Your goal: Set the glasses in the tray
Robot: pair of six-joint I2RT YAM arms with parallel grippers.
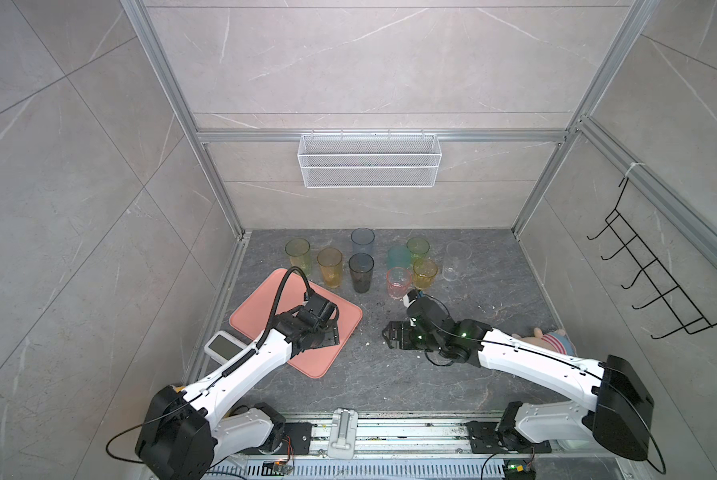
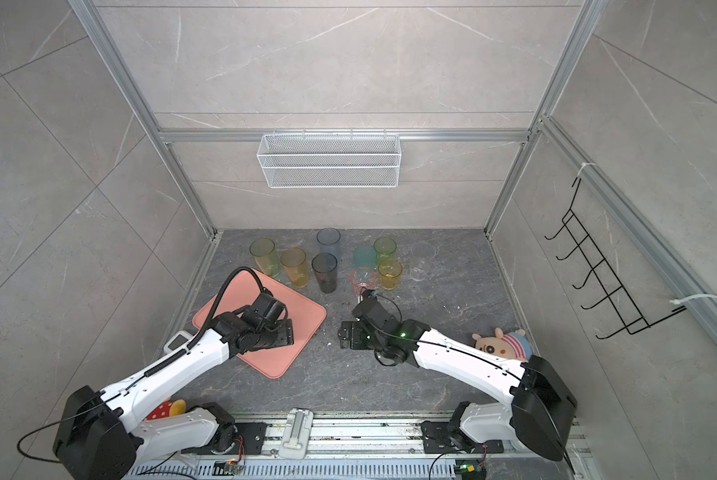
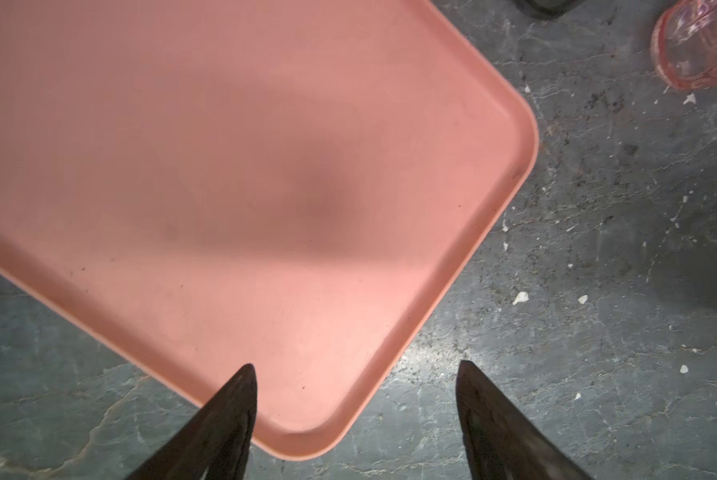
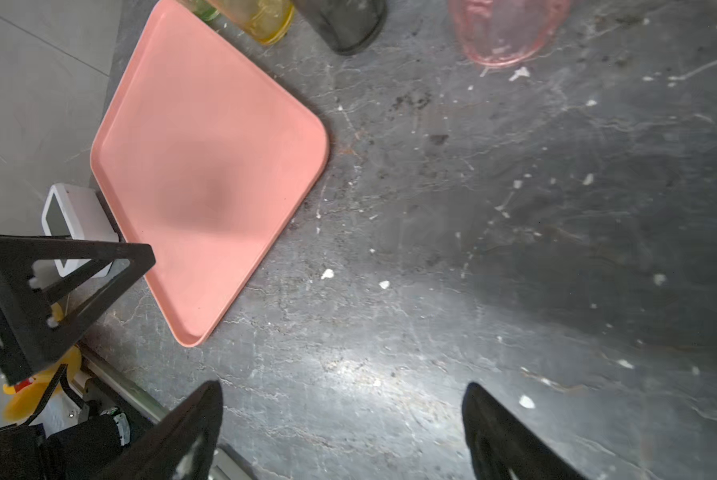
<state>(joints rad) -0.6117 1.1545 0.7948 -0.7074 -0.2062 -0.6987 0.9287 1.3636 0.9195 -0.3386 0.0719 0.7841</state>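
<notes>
Right gripper (image 4: 344,384) is hanging over bare floor near the pink glass (image 1: 399,282), probably the first pick. It is best coming in low and straddling the wall squarely, since the neighbouring tumblers are standing close. Its jaws are spread wide, gripping nothing. The left gripper (image 3: 354,365) is hovering over a corner of the tray (image 1: 307,369), likewise parted and empty. The glasses (image 1: 361,272) are all standing on the floor beyond the tray, none in it.

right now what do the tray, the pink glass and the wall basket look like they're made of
Tray: likely moulded plastic, matte; even salmon-pink colour, rounded low rim, no glare. Pink glass: glossy and see-through; glass or clear plastic, cannot tell which. Wall basket: white-coated wire mesh, probably metal; fine open grid, see-through.
</notes>
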